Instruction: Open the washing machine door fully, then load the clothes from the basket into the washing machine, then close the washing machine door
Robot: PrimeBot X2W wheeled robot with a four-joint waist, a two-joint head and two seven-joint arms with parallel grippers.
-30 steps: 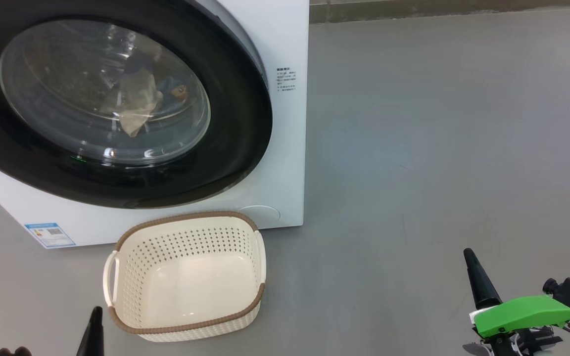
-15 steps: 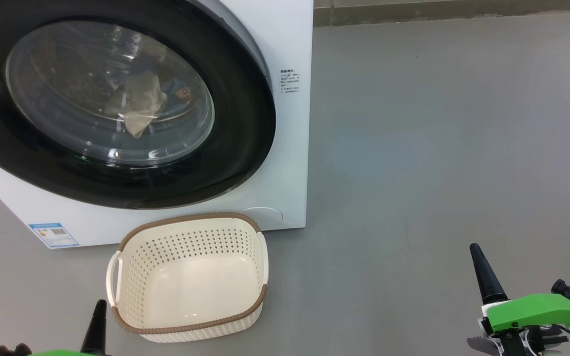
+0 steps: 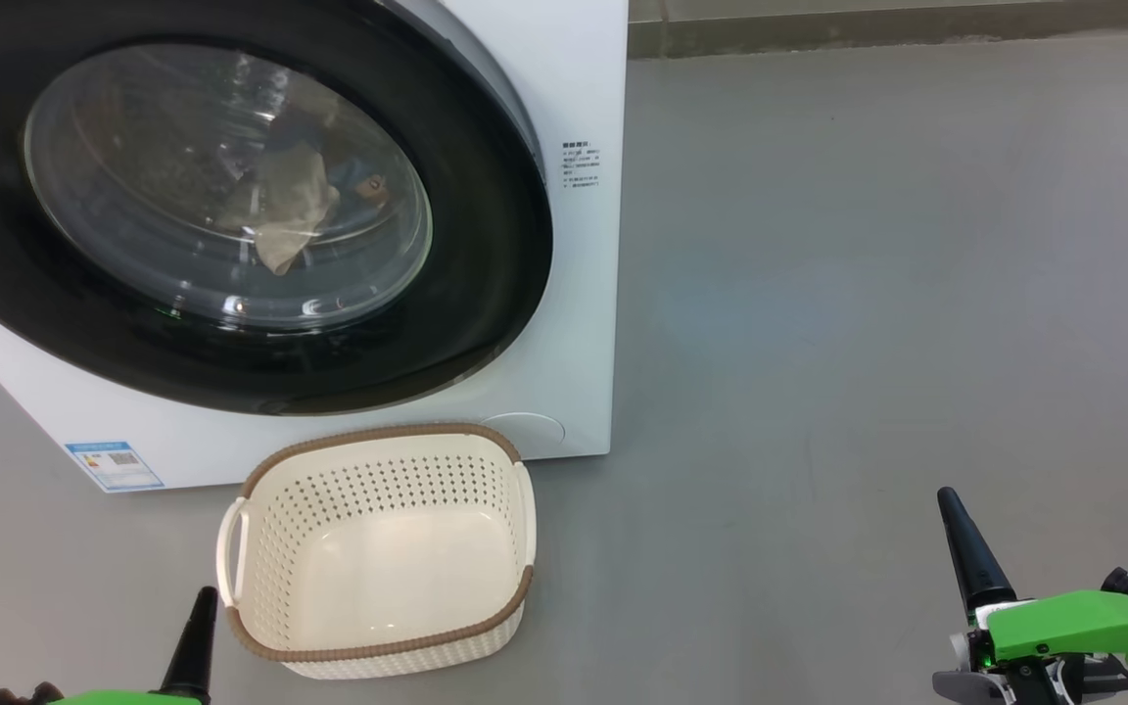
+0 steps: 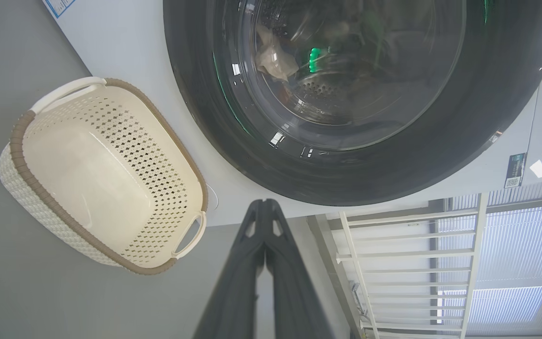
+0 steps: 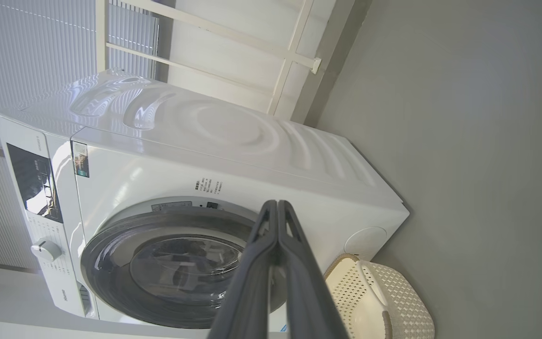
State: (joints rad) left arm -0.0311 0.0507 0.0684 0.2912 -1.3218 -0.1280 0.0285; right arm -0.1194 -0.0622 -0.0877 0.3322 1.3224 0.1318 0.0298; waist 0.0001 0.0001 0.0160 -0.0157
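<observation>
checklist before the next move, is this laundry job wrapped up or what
1. washing machine door flush, no gap showing: no, slightly ajar
2. door latched: no
3. clothes inside, seen through the door: ok
4. basket empty: ok
5. left gripper shut, holding nothing: ok
6. right gripper shut, holding nothing: ok

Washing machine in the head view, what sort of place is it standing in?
Probably a laundry area, perhaps a test room: a white front-loading washing machine with clothes behind its slightly ajar door, an empty laundry basket before it, and a grey floor.
</observation>
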